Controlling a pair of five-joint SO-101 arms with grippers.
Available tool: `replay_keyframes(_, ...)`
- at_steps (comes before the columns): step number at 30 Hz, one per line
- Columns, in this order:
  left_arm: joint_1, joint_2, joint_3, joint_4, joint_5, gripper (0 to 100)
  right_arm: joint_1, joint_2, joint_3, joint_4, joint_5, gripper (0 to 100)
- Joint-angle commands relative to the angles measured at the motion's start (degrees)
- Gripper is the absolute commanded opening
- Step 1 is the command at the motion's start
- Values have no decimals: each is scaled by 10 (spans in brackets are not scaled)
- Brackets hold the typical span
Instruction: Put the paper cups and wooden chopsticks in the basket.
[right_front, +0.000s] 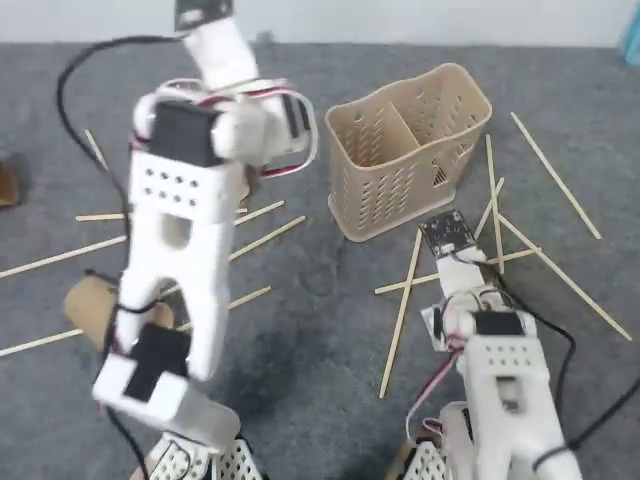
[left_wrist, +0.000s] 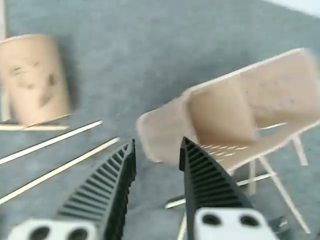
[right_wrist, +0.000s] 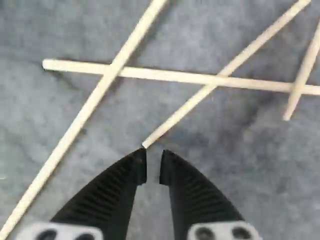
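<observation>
Left gripper (left_wrist: 157, 150) part open, empty. Right gripper (right_wrist: 153, 157) barely parted, empty, tips at one of four crossed chopsticks (right_wrist: 165, 75). Left wrist view catches one cup (left_wrist: 35, 77); basket (right_front: 390, 180) sits 1 o'clock from above.

Bright even light; soft shadows on carpet (right_front: 320, 310).

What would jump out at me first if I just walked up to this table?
Probably the tan basket standing near the middle of the grey table, with wooden chopsticks scattered all around it. Next comes the big white arm rising on the left of the high view. A paper cup sits to the left of the open left gripper.
</observation>
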Motion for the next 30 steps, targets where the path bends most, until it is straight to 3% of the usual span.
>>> replay_keyframes(1, 43, 48, -99, 17, 33, 142, -16, -75, 19, -14, -3, 58)
replay_keyframes(9, 65, 171, -134, 18, 99, 231, -22, -137, 49, -12, -2, 60)
replay_keyframes(17, 48, 237, -137, 18, 102, 235, -18, -137, 49, -12, -2, 61)
replay_keyframes(20, 42, 239, -134, 18, 101, 190, -18, -137, 49, -12, -2, 61)
replay_keyframes(22, 41, 239, -134, 18, 96, 95, -18, -137, 49, -12, -2, 61)
replay_keyframes(24, 42, 241, -134, 18, 57, 0, -17, -137, 49, -12, -2, 61)
replay_keyframes(30, 42, 244, -89, 18, -105, 11, -17, -138, 49, -12, -2, 61)
